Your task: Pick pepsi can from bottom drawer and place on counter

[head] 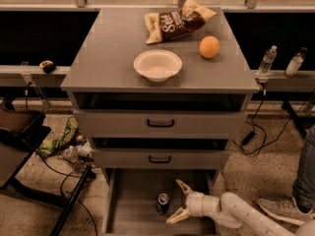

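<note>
Hovering in bottom drawer (132,200), gripper (175,202) beside pepsi can (163,203), fingers (183,186) spread wide, open floor beyond can

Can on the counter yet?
No, the can stands in the bottom drawer, with the open hand right beside it.

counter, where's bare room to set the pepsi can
Widest bare patch: counter left of the bowl and chip bag. Smaller one front right, in front of the orange. Back right is crowded. Gripper, fingers open, sits by the pepsi can in the bottom drawer.
</note>
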{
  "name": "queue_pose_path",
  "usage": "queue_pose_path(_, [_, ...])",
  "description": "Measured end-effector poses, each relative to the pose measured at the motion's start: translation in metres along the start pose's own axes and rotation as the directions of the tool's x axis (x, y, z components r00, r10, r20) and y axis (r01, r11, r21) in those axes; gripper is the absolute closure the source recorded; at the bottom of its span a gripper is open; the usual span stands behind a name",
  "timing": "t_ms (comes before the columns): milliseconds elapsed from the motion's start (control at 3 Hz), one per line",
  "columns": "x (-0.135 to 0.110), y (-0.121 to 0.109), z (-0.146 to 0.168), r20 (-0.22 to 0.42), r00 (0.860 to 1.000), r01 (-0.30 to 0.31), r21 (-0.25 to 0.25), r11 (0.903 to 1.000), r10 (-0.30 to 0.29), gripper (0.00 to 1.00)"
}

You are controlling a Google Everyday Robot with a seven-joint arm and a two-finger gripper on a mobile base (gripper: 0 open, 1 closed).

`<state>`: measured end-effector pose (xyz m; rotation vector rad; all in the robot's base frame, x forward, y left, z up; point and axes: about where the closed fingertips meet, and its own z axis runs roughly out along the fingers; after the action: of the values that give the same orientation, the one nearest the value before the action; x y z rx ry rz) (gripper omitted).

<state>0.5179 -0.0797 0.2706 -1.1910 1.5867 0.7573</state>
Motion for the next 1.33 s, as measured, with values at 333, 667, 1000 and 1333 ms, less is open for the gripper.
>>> queue_pose_path(333, [0.008,0.011,0.034,0.030,1.000,-0.006,-0.045,0.9989,0.008,0.00])
queue_pose_path(667, [0.020,0.016,0.061,0.043,0.999,0.008,-0.080,0.9967,-0.005,0.00])
queue_pose_path(1000, [0.041,0.009,0.082,0.018,0.999,0.031,-0.106,0.9939,-0.029,0.18])
queue_pose_path(1333, [0.062,-0.013,0.093,-0.016,0.999,0.049,-0.126,0.9908,-0.051,0.42])
